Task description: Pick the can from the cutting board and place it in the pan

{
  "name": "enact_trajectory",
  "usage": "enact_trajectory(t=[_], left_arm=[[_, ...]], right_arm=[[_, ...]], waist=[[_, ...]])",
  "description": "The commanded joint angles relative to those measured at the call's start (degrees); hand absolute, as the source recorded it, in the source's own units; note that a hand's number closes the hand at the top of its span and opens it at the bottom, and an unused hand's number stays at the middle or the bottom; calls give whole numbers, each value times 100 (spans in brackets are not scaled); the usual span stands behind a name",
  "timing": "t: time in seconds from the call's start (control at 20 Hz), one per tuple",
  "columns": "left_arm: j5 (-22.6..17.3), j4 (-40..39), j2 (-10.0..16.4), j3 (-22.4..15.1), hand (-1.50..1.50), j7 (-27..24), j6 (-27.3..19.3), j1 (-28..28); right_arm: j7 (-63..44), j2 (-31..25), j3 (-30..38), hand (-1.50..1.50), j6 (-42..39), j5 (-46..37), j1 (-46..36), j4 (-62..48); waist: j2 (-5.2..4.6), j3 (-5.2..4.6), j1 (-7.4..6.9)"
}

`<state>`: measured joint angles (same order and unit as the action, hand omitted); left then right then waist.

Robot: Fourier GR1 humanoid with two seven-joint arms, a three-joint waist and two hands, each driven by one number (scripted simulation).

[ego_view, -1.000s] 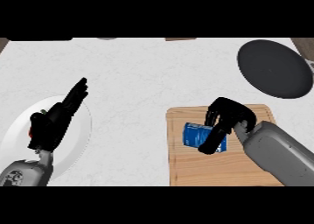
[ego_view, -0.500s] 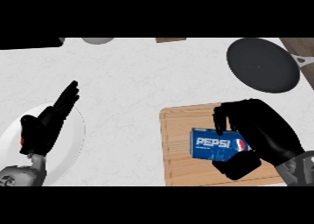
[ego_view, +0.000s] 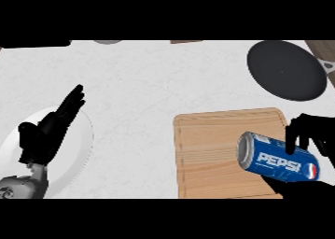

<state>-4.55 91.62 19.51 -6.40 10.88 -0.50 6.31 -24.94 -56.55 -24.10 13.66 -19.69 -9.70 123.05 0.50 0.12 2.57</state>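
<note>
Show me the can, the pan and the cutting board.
can [ego_view: 275, 159], head view, blue side wall
pan [ego_view: 287, 70], head view, dark inner base
cutting board [ego_view: 205, 154], head view, bare wood left part

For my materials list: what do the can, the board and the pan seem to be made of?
The can is probably metal: blue printed side, grey rimmed end. The board looks like wood: pale tan, matte. The pan is likely coated metal: flat black, dull.
</note>
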Motion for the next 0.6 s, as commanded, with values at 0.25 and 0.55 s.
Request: enact_trajectory(t=[0.25, 0.55], left_arm=[[209, 3, -247, -168, 0, -67, 73, 112], [228, -109, -294, -67, 0, 213, 200, 491]], right_arm=[[1495, 916, 1107, 150, 507, 909, 514, -1481], [2646, 1214, 1505, 150, -108, 952, -554, -3661]], waist=[[-68, -6, -281], [-82, -7, -359]])
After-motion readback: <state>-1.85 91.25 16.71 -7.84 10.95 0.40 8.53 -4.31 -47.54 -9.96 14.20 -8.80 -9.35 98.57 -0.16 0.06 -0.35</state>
